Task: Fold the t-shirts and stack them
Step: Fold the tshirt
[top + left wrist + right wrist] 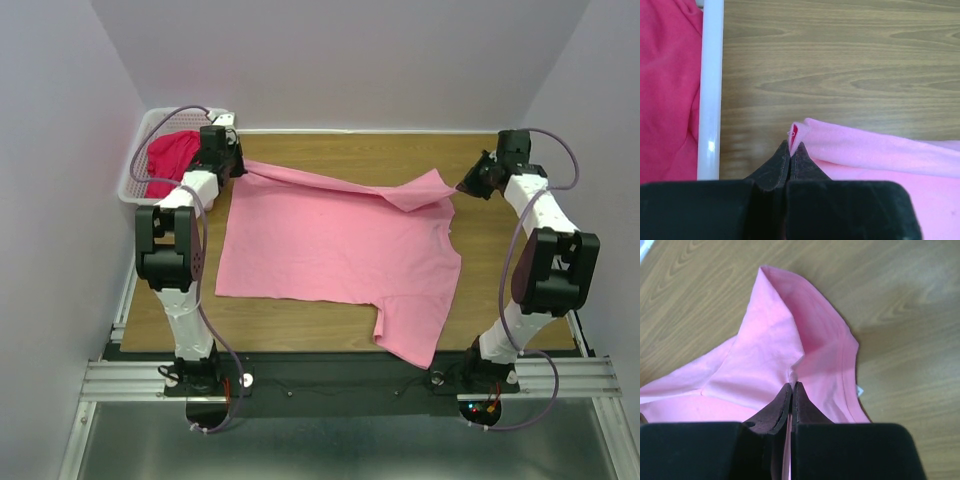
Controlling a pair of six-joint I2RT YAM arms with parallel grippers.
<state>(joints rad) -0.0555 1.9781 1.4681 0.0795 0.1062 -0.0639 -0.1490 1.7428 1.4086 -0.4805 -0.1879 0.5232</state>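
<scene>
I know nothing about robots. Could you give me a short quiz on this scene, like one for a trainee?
1. True or false: the left gripper and the right gripper are each shut on the pink t-shirt.
2. Where is the red t-shirt? A) folded on the pink one B) in the white basket C) on the floor
3. How many t-shirts lie spread on the wooden table?
Key: 1 true; 2 B; 3 one.
</scene>
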